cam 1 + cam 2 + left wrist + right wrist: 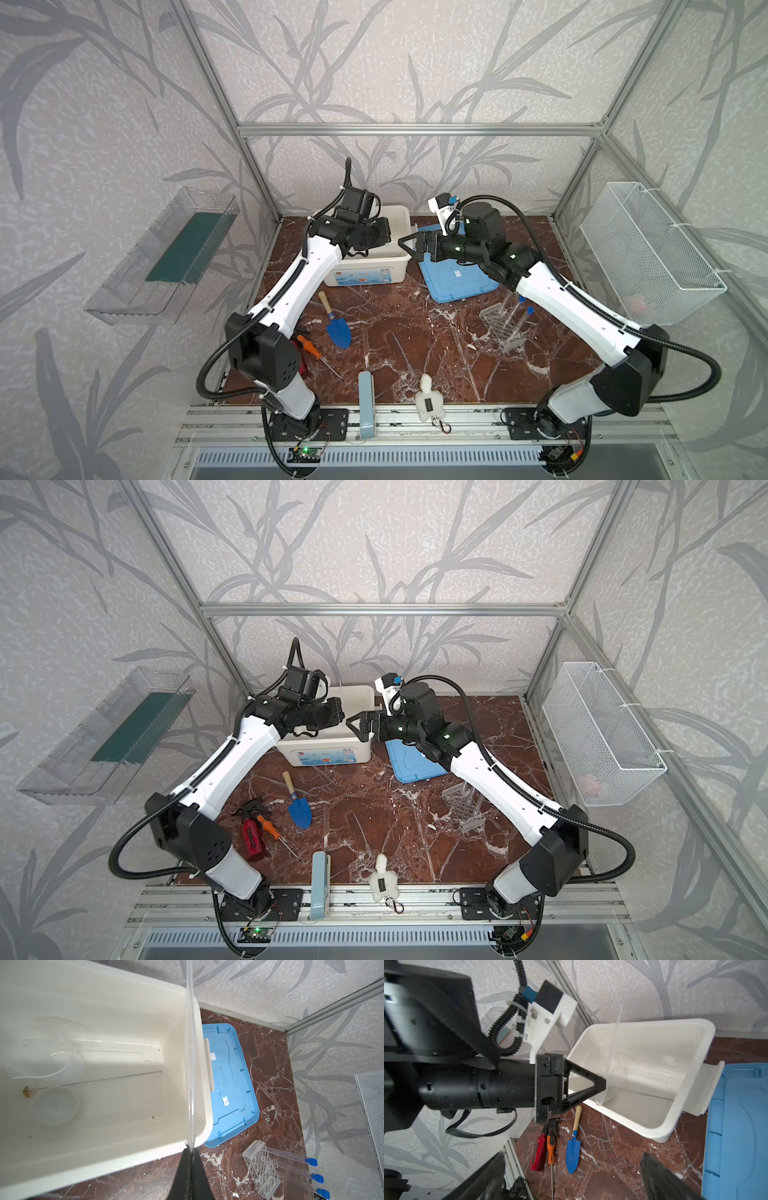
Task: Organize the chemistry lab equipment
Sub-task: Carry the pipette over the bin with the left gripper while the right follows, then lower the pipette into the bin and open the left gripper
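Over the right end of the white bin (pixel 104 997), the left gripper (pixel 190 1147) points down and pinches a thin clear rod (pixel 190 1064) reaching toward the far wall, while the right gripper (pixel 402 242) hangs spread wide and empty just right of it.

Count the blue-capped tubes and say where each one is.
3. The first tube, second tube and third tube sit side by side at the clear rack, near the blue lid. In both top views the right arm partly covers them.
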{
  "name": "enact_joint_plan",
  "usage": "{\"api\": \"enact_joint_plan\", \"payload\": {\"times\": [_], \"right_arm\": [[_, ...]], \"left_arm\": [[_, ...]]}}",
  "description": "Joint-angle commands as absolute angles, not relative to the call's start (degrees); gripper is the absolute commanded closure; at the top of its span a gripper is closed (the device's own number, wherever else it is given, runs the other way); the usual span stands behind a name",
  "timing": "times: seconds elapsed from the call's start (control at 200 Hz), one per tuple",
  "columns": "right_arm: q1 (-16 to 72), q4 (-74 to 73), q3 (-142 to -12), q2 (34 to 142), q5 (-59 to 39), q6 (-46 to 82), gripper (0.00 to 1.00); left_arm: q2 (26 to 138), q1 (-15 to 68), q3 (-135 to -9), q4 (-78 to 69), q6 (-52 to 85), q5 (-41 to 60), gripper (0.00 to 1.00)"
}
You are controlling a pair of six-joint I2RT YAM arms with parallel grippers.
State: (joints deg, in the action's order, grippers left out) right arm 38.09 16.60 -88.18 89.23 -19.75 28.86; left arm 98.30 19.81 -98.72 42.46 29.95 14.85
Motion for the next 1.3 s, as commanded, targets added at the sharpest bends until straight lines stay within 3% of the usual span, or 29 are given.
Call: {"api": "enact_joint_plan", "payload": {"times": [0.0, 0.195, 0.42, 0.625, 1.18, 1.299], "right_arm": [[37.8, 23.8, -93.6, 92.2, -16.0, 26.8, 0.01], [37.6, 28.3, -99.7, 97.4, -14.3, 24.4, 0.01], [36.4, 29.6, -102.6, 102.1, -15.3, 24.8, 0.0], [36.4, 28.5, -102.7, 103.3, -15.7, 25.5, 0.0], [36.4, 28.6, -103.8, 106.3, -15.7, 26.0, 0.02], [36.4, 28.5, -103.4, 106.4, -15.2, 25.8, 0.02]], "left_arm": [[104.6, 18.1, -103.7, 42.7, 26.5, 22.8, 1.0], [114.5, 17.5, -113.5, 47.1, 23.0, 22.7, 1.0], [119.2, 17.4, -112.8, 49.3, 21.6, 25.5, 1.0], [116.3, 17.5, -103.7, 43.3, 22.6, 30.0, 1.0], [127.8, 17.4, -109.7, 41.7, 23.0, 29.0, 1.0], [129.1, 17.3, -109.5, 41.9, 23.1, 27.6, 0.91]]}}
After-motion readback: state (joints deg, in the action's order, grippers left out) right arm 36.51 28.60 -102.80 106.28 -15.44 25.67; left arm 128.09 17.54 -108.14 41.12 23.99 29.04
